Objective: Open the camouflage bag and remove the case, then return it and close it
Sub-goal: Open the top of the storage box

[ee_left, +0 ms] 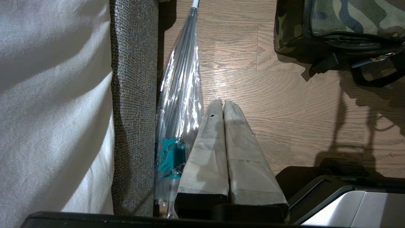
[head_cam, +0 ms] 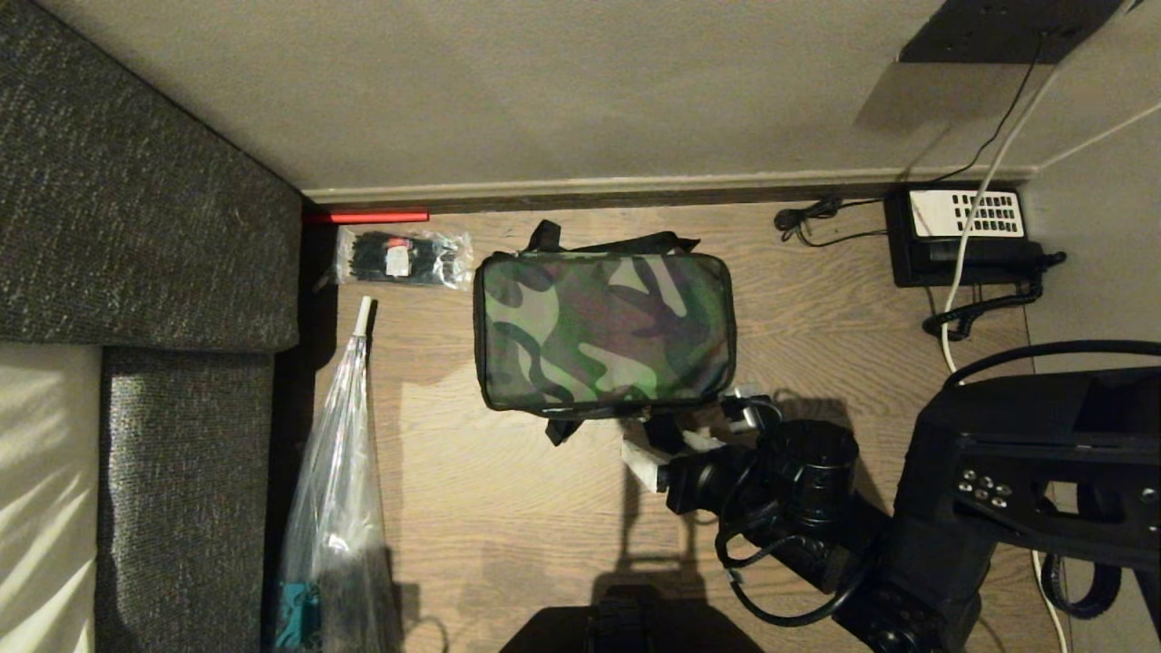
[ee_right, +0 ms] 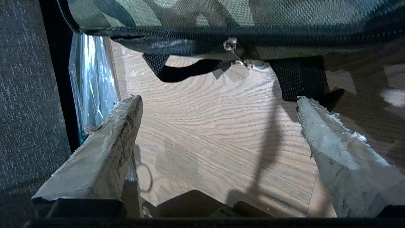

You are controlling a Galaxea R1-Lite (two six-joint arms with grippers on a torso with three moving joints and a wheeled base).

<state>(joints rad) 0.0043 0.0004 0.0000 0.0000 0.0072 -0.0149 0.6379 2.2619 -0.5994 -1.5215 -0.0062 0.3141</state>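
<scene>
Beside the camouflage bag's (head_cam: pixel 603 331) near edge, the right hand (head_cam: pixel 689 426) hovers spread wide over bare floor (head_cam: pixel 508 490).

Bare floor (head_cam: pixel 508 508) before the bag (head_cam: pixel 603 331)
An umbrella (head_cam: pixel 340 472) and sofa (head_cam: pixel 145 272) close its left; the telephone (head_cam: pixel 966 238) sits well right.

Zipped camouflage bag (head_cam: pixel 603 331) flat on floor

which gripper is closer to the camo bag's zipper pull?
Right. The right gripper hangs open just short of the zipper pull on the bag. The left gripper is shut, off beside the plastic-wrapped umbrella.
</scene>
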